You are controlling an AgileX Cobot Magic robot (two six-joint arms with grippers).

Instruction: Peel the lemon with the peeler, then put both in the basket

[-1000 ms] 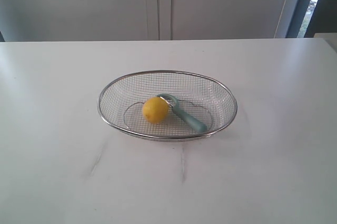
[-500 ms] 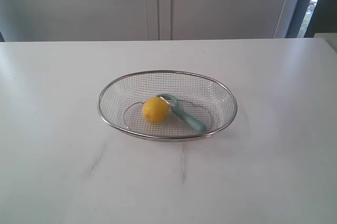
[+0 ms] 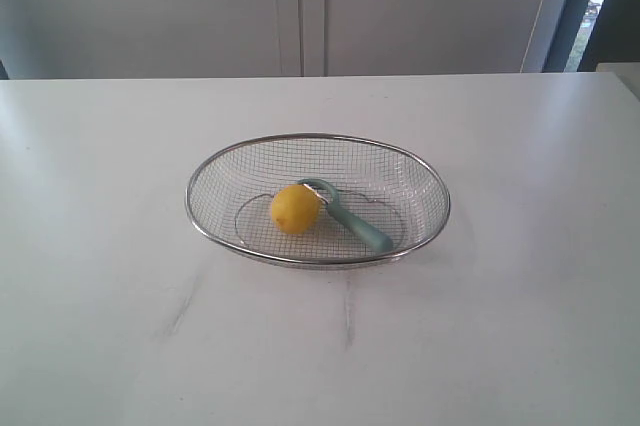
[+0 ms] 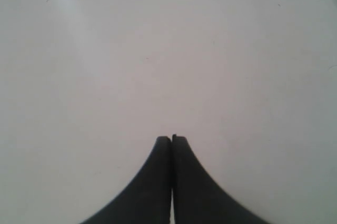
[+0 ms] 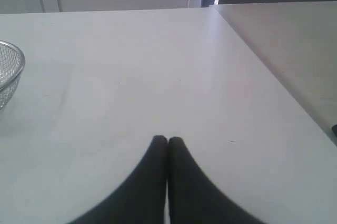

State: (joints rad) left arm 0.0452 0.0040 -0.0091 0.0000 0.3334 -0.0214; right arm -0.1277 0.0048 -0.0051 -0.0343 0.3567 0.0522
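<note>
On the white tabletop nothing has moved: lemon and peeler lie in the basket. Left gripper and right gripper are closed and empty. The job looks done.

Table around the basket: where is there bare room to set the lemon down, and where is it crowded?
The table is bare all round the basket: wide stretches left and right of it, a broad strip in front to the near edge, a narrower one behind. Crowded only inside the basket, where the lemon lies against the peeler.
</note>
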